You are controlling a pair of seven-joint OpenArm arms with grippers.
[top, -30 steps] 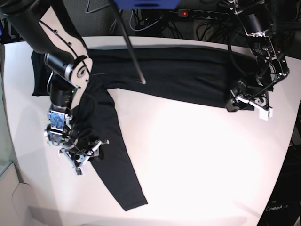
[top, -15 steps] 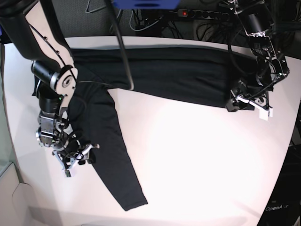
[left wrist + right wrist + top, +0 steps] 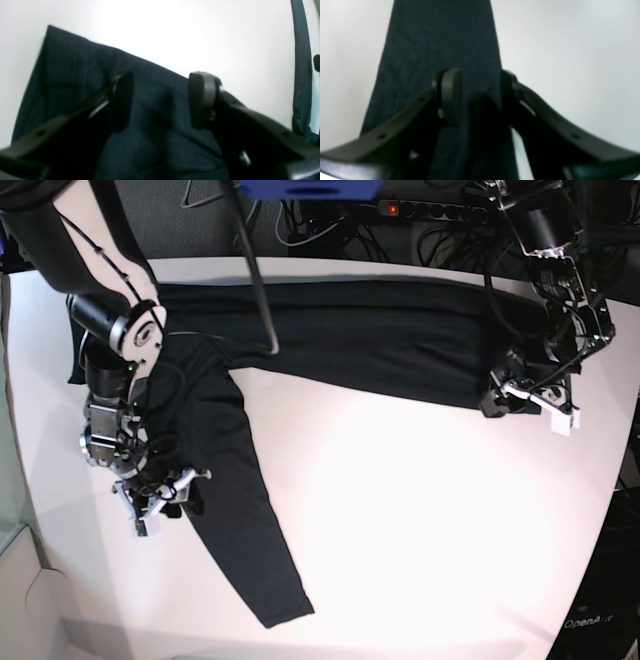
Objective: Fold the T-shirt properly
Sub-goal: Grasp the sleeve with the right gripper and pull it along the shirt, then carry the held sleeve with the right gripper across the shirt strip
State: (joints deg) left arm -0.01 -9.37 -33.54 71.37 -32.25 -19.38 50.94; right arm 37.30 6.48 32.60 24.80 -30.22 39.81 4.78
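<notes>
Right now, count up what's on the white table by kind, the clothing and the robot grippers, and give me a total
Garments: 1, the black T-shirt, long-sleeved, one sleeve trailing toward the table's near edge.
Grippers: 2, the left gripper at the shirt's end and the right gripper on the sleeve.
Total: 3

right gripper [image 3: 160, 505] leftward (off sleeve edge)

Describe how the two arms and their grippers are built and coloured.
Both arms mix black joints with white shell segments and trail loose black cables. The right gripper and left gripper have white brackets in the base view; up close, their curved black fingers end in rounded dark pads.
</notes>
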